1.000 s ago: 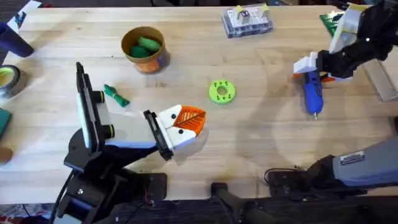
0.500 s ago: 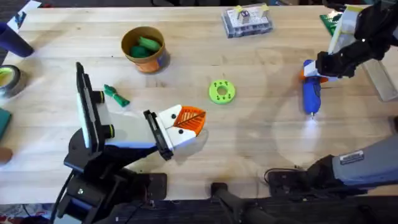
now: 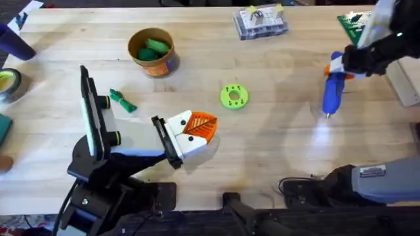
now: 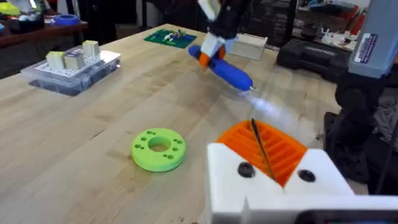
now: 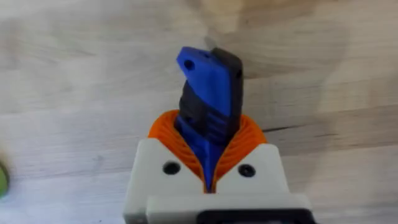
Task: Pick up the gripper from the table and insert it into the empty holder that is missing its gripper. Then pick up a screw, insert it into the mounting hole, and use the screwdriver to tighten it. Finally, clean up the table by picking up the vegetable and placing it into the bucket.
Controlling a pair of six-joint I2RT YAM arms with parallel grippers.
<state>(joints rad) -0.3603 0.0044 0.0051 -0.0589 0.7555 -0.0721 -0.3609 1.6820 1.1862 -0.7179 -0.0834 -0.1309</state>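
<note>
No readable writing anywhere. Right gripper [image 5: 208, 180] clamped on blue screwdriver [image 3: 333, 90], lifted over table [image 3: 275, 144]. Left gripper [image 4: 270, 168] closed, holding nothing, near green holed ring [image 3: 234, 96]. Vegetable [image 3: 122, 100] lying beside left arm; bucket [image 3: 153, 52] beyond, greens inside.

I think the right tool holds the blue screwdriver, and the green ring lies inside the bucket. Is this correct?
Not fully. The right tool does hold the blue screwdriver, but the green ring lies on the bare table, apart from the bucket. The overhead view shows it.
</note>
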